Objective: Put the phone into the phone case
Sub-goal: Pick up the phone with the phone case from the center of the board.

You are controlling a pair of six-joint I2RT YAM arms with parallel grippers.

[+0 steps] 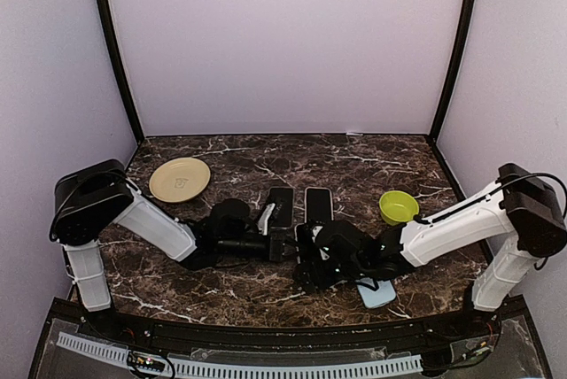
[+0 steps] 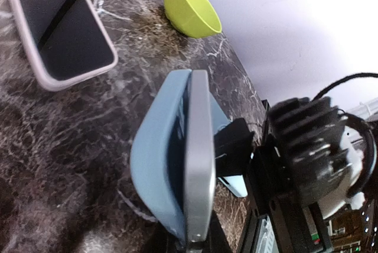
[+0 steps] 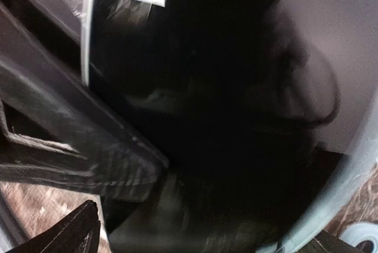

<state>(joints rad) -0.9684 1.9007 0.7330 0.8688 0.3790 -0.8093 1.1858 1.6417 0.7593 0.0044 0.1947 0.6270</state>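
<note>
Left fingers (image 1: pixel 276 244): mine, low over the middle of the worktop (image 1: pixel 230 295), clenched on the phone and its case together. The pair runs down between my tips at the bottom of my wrist view.
Right fingers (image 1: pixel 310 260): mine too, meeting the left ones head-on from 3 o'clock. One black tip touches the phone's far side. My wrist view is dark and blurred, so I cannot tell whether they are clenched or released.
Phone (image 2: pixel 199 158): standing on edge, its silver side toward the camera, pressed flat against the case.
Phone case (image 2: pixel 155 164): grey-blue and upright, wrapping the phone's 9 o'clock face. Whether the phone is fully seated I cannot tell.
Pale-rimmed handset (image 1: pixel 318 204): flat on the worktop at 12 o'clock from my fingers.
Dark slab (image 1: pixel 280 205): flat, just beside that handset.
Green bowl (image 1: pixel 399 207): at 2 o'clock, well apart.
Tan plate (image 1: pixel 180 179): at 10 o'clock.
Pale blue piece (image 1: pixel 376 293): flat, at 4 o'clock by my right wrist.
</note>
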